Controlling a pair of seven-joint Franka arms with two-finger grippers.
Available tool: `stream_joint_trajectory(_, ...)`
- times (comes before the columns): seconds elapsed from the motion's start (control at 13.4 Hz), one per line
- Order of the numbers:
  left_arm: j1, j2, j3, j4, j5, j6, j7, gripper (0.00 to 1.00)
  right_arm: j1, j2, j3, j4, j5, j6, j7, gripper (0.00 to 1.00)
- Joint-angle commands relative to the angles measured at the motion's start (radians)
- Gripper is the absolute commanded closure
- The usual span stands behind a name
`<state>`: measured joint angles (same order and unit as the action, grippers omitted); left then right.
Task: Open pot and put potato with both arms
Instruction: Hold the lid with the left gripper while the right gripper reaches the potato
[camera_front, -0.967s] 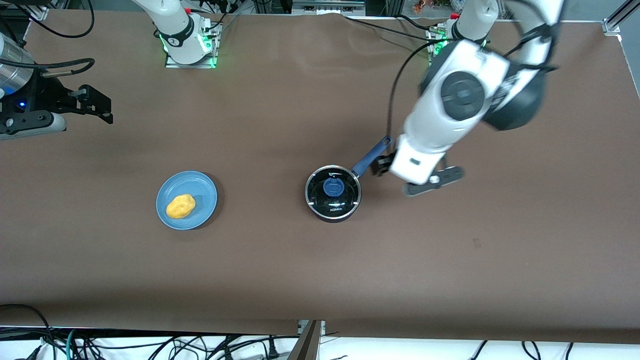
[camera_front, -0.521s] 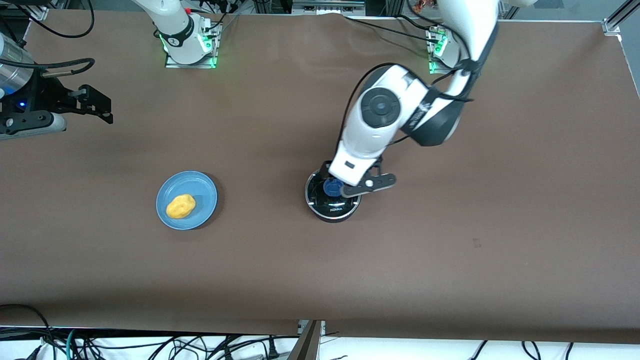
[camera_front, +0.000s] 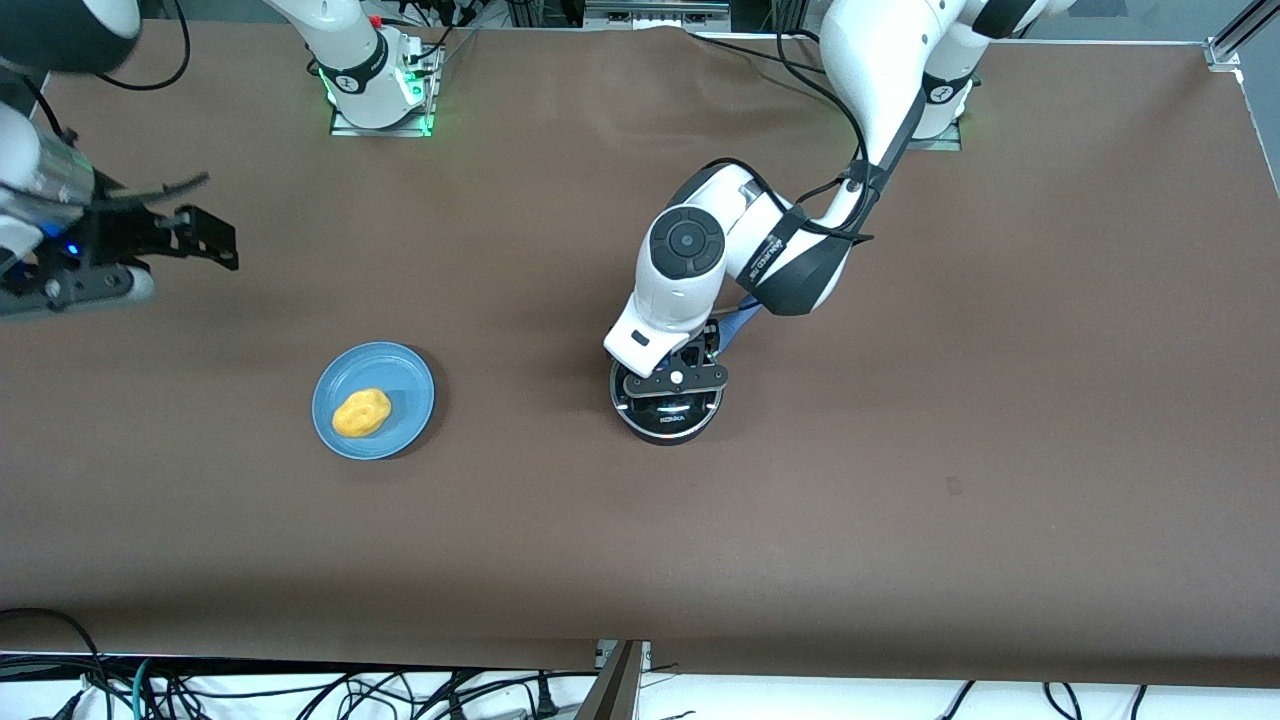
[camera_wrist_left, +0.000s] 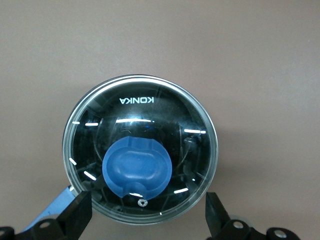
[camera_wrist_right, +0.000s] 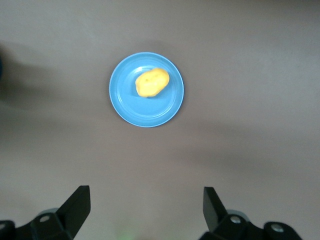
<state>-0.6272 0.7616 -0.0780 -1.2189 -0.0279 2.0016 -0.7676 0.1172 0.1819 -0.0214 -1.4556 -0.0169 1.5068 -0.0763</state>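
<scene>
The black pot (camera_front: 664, 418) stands mid-table with its glass lid (camera_wrist_left: 140, 102) on, and its blue-purple handle (camera_front: 738, 323) points toward the left arm's base. My left gripper (camera_front: 671, 377) is open right above the lid. In the left wrist view the gripper (camera_wrist_left: 146, 217) has its fingers (camera_wrist_left: 77, 216) spread less wide than the pot, with the blue knob (camera_wrist_left: 137, 167) just off their midline. The yellow-orange potato (camera_front: 361, 411) lies on a blue plate (camera_front: 402, 384). My right gripper (camera_front: 205, 238) is open and empty over bare table at the right arm's end. The right wrist view shows that gripper (camera_wrist_right: 145, 207), the potato (camera_wrist_right: 151, 82) and the plate (camera_wrist_right: 150, 111).
The table is covered by a brown cloth. The arm bases (camera_front: 375, 95) stand along the table's edge farthest from the front camera. Cables (camera_front: 300, 690) hang below the edge nearest to it.
My left arm has swung from beside the pot's handle to directly over the lid. My right gripper has shifted slightly. Pot, plate and potato have not moved.
</scene>
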Motion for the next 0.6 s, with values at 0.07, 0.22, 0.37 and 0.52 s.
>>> stream_joint_trajectory(0.07, -0.009, 0.015, 0.012, -0.013, 0.023, 0.069, 0.068, 0.00, -0.011, 0.094, 0.006, 0.011, -0.021, -0.002, 0.004, 0.00)
stream_joint_trajectory(0.22, -0.011, 0.028, 0.012, -0.013, 0.032, 0.077, 0.070, 0.00, -0.010, 0.175, 0.006, 0.012, -0.023, 0.001, 0.015, 0.00)
stream_joint_trajectory(0.37, -0.009, 0.028, 0.011, -0.014, 0.080, 0.077, 0.071, 0.00, -0.013, 0.244, 0.006, 0.004, -0.021, 0.083, 0.036, 0.00)
stream_joint_trajectory(0.52, -0.009, 0.030, 0.011, -0.025, 0.082, 0.081, 0.073, 0.00, -0.017, 0.303, 0.006, -0.066, -0.011, 0.250, 0.166, 0.00)
